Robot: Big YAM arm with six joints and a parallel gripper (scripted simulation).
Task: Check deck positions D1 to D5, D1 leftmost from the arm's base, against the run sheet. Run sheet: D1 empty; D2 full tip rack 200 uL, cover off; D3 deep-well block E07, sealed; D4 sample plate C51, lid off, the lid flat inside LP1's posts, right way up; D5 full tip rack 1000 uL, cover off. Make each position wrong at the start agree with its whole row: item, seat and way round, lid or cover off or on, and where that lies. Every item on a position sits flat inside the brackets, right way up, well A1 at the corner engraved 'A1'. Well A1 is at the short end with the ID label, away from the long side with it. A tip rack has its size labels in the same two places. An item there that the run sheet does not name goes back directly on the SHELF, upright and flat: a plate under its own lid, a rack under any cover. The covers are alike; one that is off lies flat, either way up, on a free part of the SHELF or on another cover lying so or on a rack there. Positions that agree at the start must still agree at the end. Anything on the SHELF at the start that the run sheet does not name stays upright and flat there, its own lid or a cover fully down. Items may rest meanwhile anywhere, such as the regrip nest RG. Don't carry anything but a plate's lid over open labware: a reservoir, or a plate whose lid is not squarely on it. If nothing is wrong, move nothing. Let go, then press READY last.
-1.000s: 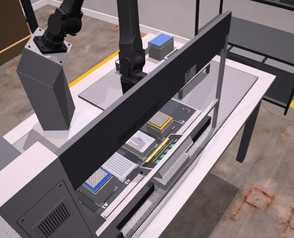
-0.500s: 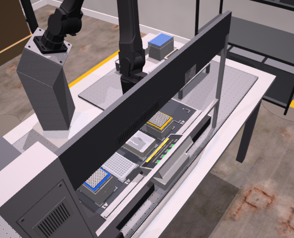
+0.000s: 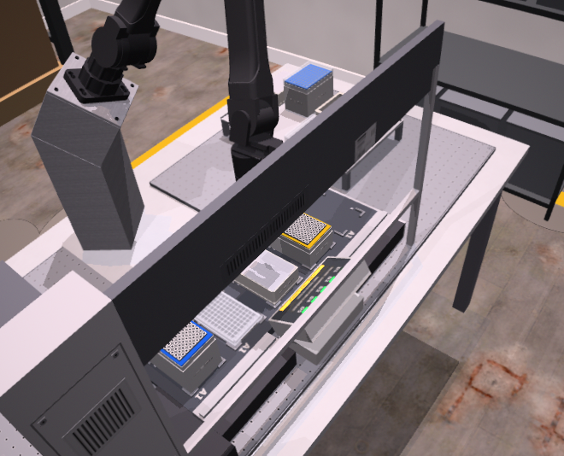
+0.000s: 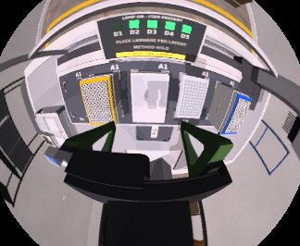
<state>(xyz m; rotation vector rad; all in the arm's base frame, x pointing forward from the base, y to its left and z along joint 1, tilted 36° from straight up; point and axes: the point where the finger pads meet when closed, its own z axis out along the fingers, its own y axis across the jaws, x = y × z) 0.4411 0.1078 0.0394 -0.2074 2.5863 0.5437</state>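
Note:
My gripper (image 4: 148,124) is open and empty. It hangs on the near side of the deck row, facing the sealed deep-well block (image 4: 154,96). In the top view the gantry beam hides the fingers. Left of the block stands a yellow-framed tip rack (image 4: 97,101) with its cover off. Right of the block lies a clear sample plate (image 4: 192,96) with no lid on it, then a blue-framed tip rack (image 4: 238,114) with its cover off. The top view shows the same row: yellow rack (image 3: 306,230), block (image 3: 267,273), plate (image 3: 229,318), blue rack (image 3: 188,343). The position beyond the yellow rack (image 3: 353,215) is empty.
A long black gantry beam (image 3: 282,166) runs over the deck in front of the arm. A status panel (image 4: 151,36) with green lights stands behind the row. A rack with a blue top (image 3: 308,88) sits on the far shelf. A blue square outline (image 4: 269,146) marks the floor at the right.

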